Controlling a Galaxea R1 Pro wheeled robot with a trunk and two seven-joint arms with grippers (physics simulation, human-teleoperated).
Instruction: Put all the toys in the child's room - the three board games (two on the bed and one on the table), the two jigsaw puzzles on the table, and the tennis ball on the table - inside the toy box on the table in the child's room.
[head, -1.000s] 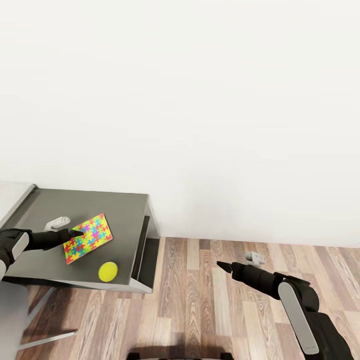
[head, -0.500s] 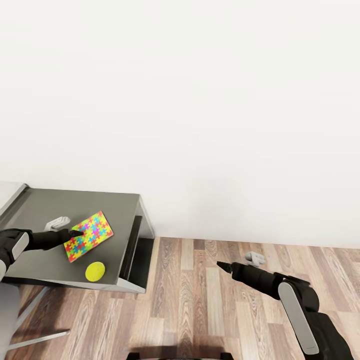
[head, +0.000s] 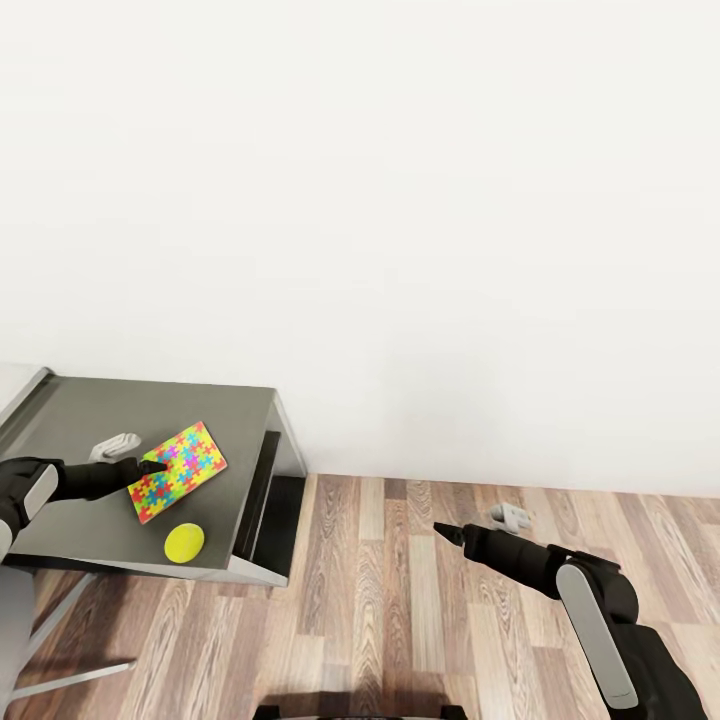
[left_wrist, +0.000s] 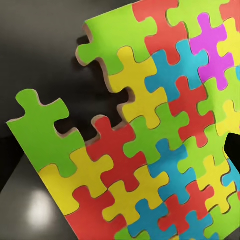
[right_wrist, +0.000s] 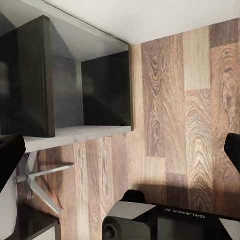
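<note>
Two of the task's toys show here, both at the right end of the grey surface (head: 90, 420), which stands against the white wall (head: 400, 200) above the wood-plank floor (head: 420, 620).

The larger toy is a jigsaw puzzle (head: 178, 472), a flat bright board that looks tilted, the middle of one long edge under the tip of the left gripper (head: 150, 467). In the left wrist view the jigsaw puzzle (left_wrist: 150, 130) looms very close, one edge raised off the dark top. The left fingers stand wide apart, with the board between them.

The smaller toy is the tennis ball (head: 184, 541), yellow, lying just beside the puzzle and close to the front edge of the surface.

The right gripper (head: 447, 531) hangs over the floor, well apart from the surface, holding nothing; its fingers (right_wrist: 232, 147) stand wide at the two sides of the right wrist view.

The risks, as a judgement: a thin board pinched by one edge could pivot or slip free when carried. A sagging edge or a passing arm could also nudge the ball, which would likely roll off the front edge and away across the floor.
</note>
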